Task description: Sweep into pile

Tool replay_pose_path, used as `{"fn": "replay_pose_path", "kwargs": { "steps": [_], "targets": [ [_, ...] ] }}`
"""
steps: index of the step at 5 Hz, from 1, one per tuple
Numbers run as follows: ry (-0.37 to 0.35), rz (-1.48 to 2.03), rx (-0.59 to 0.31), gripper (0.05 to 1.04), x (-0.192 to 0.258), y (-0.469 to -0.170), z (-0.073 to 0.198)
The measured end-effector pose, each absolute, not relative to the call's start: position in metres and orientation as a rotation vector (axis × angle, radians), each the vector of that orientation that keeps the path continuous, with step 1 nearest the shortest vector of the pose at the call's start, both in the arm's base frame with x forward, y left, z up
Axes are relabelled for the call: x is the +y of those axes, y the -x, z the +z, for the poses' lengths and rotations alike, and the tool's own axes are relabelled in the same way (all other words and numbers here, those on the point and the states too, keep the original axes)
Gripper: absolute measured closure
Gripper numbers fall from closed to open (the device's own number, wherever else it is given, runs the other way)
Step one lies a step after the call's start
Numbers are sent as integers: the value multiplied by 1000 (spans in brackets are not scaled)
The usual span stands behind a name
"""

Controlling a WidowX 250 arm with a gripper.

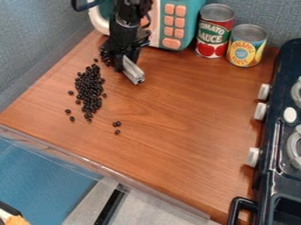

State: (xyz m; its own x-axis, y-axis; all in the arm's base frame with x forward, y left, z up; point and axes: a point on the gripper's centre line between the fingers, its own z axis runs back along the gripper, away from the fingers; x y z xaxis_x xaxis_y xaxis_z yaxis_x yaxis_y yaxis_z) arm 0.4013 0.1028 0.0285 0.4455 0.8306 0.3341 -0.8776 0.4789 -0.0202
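On the brown wood-grain bench (182,105), your black two-finger gripper (124,63) is closed around a silver, straight-edged metal bar, its end slanting toward the bench front. The loose heap of small, round black beans (89,90) lies just beside it, to the view's left. Your silver bar (134,72) is apart from that heap; three stray beans (117,124) sit nearer the front.

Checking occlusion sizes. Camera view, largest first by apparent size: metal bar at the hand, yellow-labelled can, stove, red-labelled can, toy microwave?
1. stove
2. toy microwave
3. red-labelled can
4. yellow-labelled can
5. metal bar
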Motion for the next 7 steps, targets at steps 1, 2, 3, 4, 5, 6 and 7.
{"fn": "replay_pose_path", "kwargs": {
  "steps": [1, 2, 3, 4, 5, 6, 7],
  "targets": [
    [-160, 1061, -316, 692, 103, -401, 28],
    [-149, 1045, -326, 692, 94, -407, 30],
    [-141, 1027, -322, 692, 82, -412, 26],
    [-136, 1038, -337, 692, 82, -418, 32],
    [-159, 1039, -313, 692, 82, -418, 20],
    [-168, 1047, -323, 692, 85, -422, 20],
    [-176, 1057, -326, 692, 87, -422, 20]
  ]
}}
